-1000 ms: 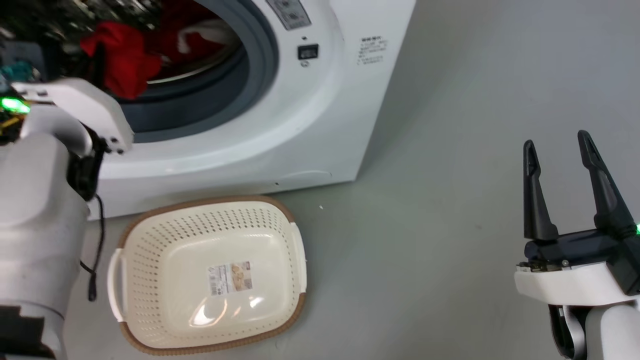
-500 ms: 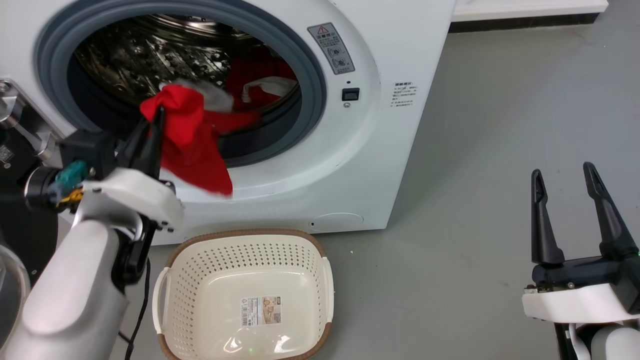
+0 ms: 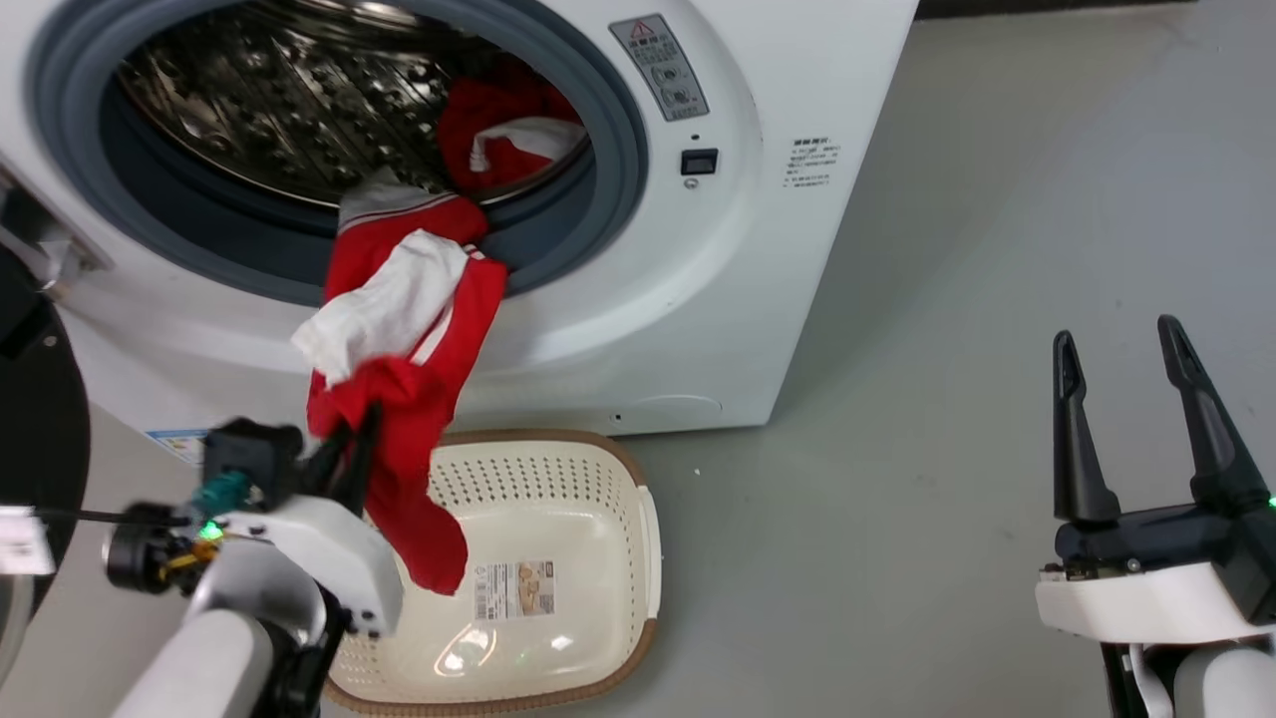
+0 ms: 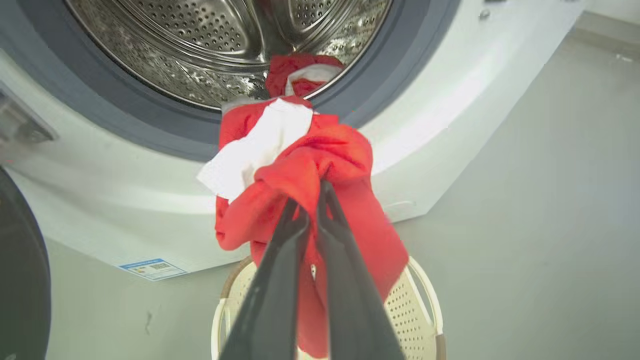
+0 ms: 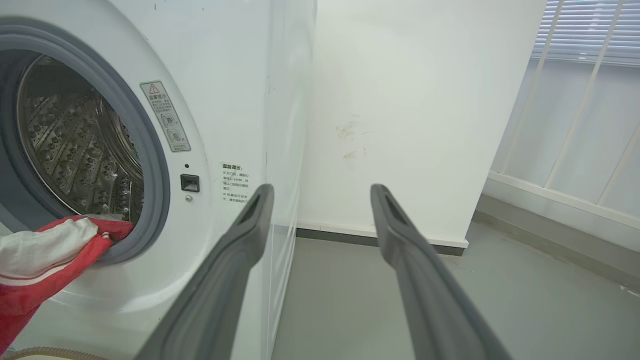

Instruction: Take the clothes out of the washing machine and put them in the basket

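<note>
Garment (image 3: 404,394), red w/ white panel, is hanging mid-left from washing machine (image 3: 758,249) mouth over basket (image 3: 588,469), looking soft, light & floppy, left gripper (image 3: 354,427) clamping its bunched red fold, a good hold imo, right gripper (image 3: 1116,339) idling wide lower right.

Grey floor (image 3: 947,299), white washing machine (image 3: 788,299) standing on it, cream basket (image 3: 558,494) just before the machine's front
</note>
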You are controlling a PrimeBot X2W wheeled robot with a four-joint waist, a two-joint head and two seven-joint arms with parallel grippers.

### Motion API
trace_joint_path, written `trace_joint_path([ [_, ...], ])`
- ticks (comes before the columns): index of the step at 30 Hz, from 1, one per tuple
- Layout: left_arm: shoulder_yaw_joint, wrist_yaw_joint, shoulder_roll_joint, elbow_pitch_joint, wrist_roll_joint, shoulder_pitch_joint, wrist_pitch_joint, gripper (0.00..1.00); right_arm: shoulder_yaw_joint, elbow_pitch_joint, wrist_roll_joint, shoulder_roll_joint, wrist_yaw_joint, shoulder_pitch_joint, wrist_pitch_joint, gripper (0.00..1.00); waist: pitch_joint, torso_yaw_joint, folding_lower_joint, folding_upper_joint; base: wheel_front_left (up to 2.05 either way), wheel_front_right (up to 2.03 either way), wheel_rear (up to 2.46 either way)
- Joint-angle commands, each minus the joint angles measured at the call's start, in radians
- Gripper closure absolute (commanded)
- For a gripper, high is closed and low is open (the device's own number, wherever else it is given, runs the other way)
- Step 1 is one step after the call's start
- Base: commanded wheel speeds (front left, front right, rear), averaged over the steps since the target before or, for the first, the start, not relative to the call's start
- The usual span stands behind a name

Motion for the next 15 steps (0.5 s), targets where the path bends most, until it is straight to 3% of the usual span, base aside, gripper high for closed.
trace_joint_path([
  [1,-0.016,-0.007,-0.003,0.032,0.001,0.015,0.017,1.0,0.004,-0.004,-0.007,0.002,-0.001,-0.014,-0.002,0.0,0.029,-0.017,0.0002,0.0,0.0,0.0,0.0],
  [15,-0.142,-0.164,-0.084,0.568,-0.049,-0.094,0.14,1.0,0.031,-0.018,0.007,0.001,-0.001,-0.076,-0.002,0.0,0.21,-0.148,0.0002,0.0,0.0,0.0,0.0],
])
